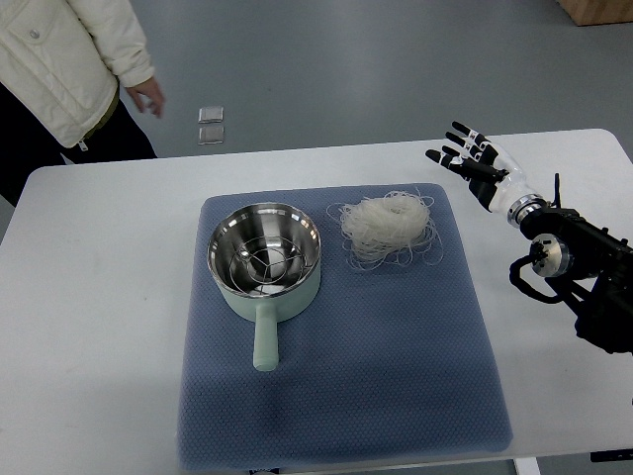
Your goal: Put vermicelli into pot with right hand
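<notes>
From the top view, a white table [89, 297] carried a blue-grey quilted mat [396, 376], and every place here is given relative to that mat. The pot [265, 259], pale green outside with a shiny steel inside, sat on the mat's upper left part, its straight handle [265, 339] pointing toward the mat's near edge. A wire rack showed in the pot's bottom. The vermicelli [389, 228], a loose white nest of thin strands, lay on the mat's upper right part, just beside the pot's rim but apart from it, with a few stray threads trailing toward the mat's right edge.

The right robot hand [475, 163] hovered off the mat, beyond its upper right corner and above the bare table. Its black-and-white fingers [461, 130] were spread and relaxed, gripping nothing, and they pointed toward the far left. The hand was near the vermicelli but did not touch it. Its dark arm [584, 272] ran in from the picture's right edge, alongside the mat's right side.

Past the table's far left corner, well away from the mat, stood a person in a cream padded jacket [64, 54], 1 hand [148, 97] hanging low. On the grey floor beyond the mat's far edge lay 2 small silvery squares [210, 126].
</notes>
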